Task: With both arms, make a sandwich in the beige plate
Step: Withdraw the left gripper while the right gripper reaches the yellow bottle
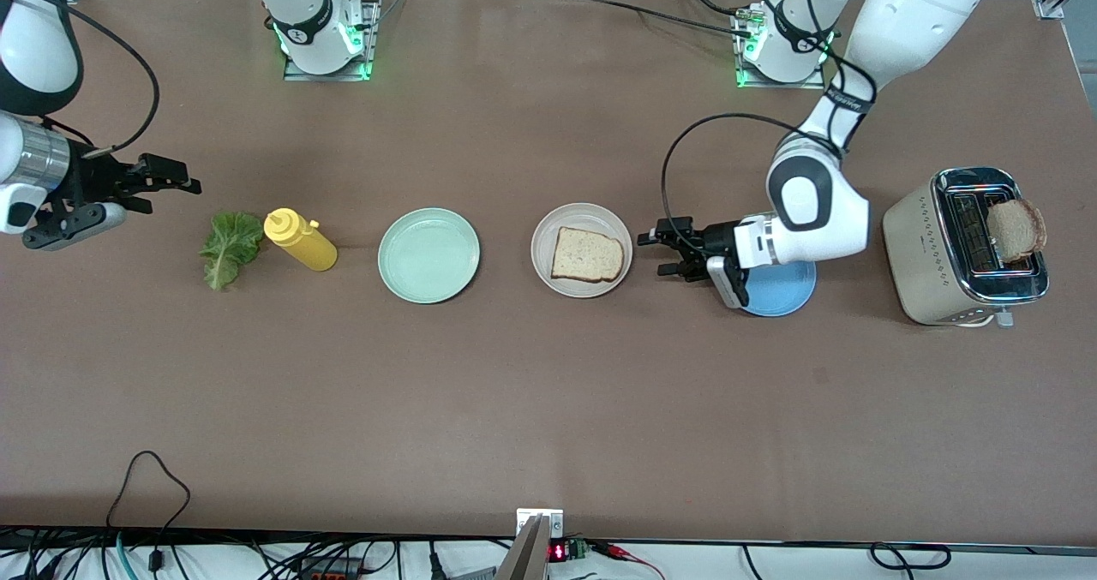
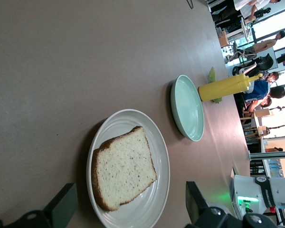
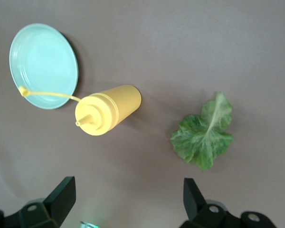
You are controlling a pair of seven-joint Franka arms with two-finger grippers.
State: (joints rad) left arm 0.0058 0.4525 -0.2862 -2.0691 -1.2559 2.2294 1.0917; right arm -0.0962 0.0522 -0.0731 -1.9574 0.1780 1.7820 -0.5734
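The beige plate (image 1: 591, 217) (image 2: 154, 202) lies mid-table with one slice of bread (image 1: 587, 255) (image 2: 123, 168) flat on it. My left gripper (image 1: 656, 253) (image 2: 128, 209) hangs open and empty just off that plate's rim, on the side toward the left arm's end of the table. A second, toasted slice (image 1: 1016, 229) stands out of the toaster (image 1: 934, 254). The green lettuce leaf (image 1: 230, 246) (image 3: 204, 137) lies on the table at the right arm's end. My right gripper (image 1: 167, 193) (image 3: 127, 197) is open and empty over the table beside the leaf.
A yellow squeeze bottle (image 1: 302, 240) (image 3: 107, 110) stands upright between the lettuce and a mint green plate (image 1: 428, 255) (image 2: 187, 107) (image 3: 42, 64). A blue plate (image 1: 784, 289) sits under the left wrist, between the beige plate and the toaster.
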